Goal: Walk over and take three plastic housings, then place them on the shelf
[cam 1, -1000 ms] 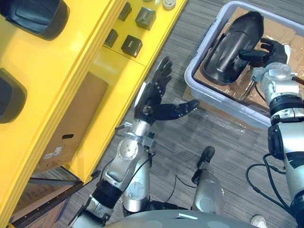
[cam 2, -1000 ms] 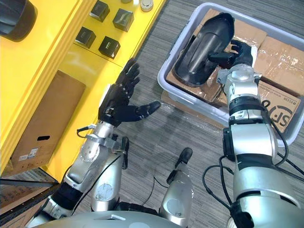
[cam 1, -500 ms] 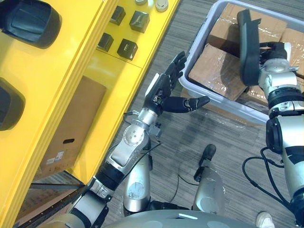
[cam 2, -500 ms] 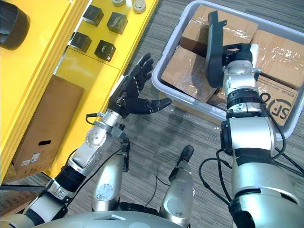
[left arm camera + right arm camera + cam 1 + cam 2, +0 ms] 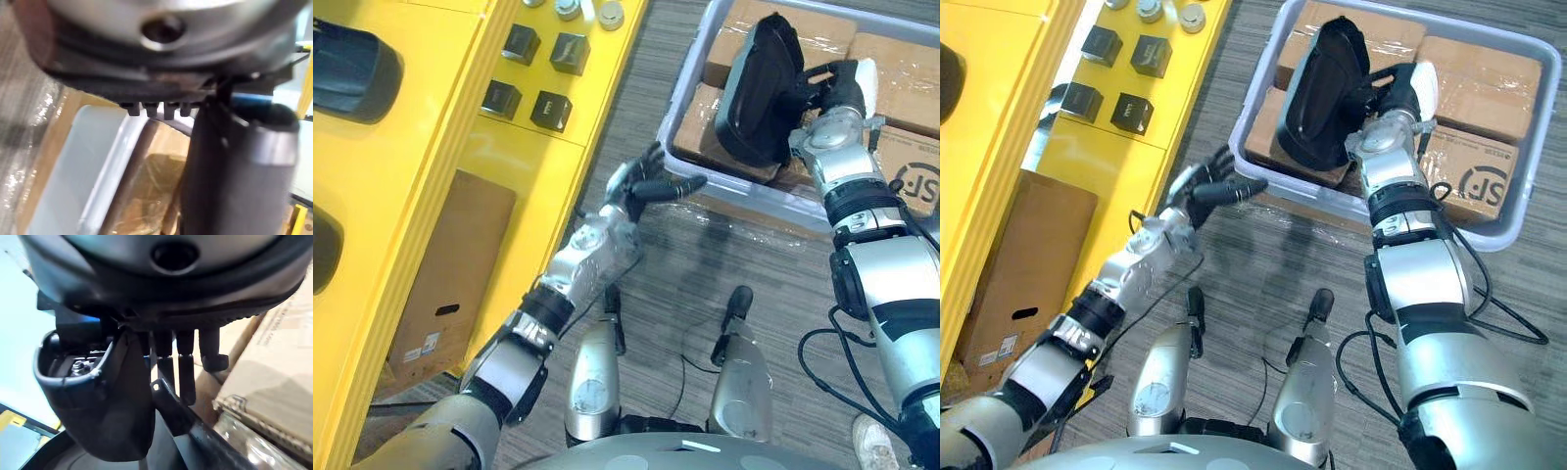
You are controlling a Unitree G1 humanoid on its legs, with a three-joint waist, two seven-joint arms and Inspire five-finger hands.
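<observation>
My right hand [image 5: 834, 90] is shut on a black plastic housing [image 5: 759, 86], holding it tilted above the cardboard boxes in the grey bin [image 5: 677, 116]. In the right wrist view the fingers [image 5: 186, 369] curl over the housing's rim [image 5: 100, 406]. My left hand [image 5: 644, 184] is open, fingers straight, thumb out, just short of the bin's near left corner. The left wrist view shows the thumb [image 5: 234, 171] before the bin's wall [image 5: 100, 161]. Two more black housings [image 5: 352, 64] lie on the yellow shelf [image 5: 440, 127] at the left.
Small black blocks [image 5: 551, 110] and round metal parts [image 5: 610, 14] sit on a lower yellow ledge. A brown carton [image 5: 450, 264] stands under the shelf. Wrapped cardboard boxes [image 5: 1474, 78] fill the bin. Grey carpet lies between shelf and bin.
My right hand has shut on the housing, lifted it off the boxes and turned it. The left hand has reached closer to the bin's corner. The camera has shifted too.
</observation>
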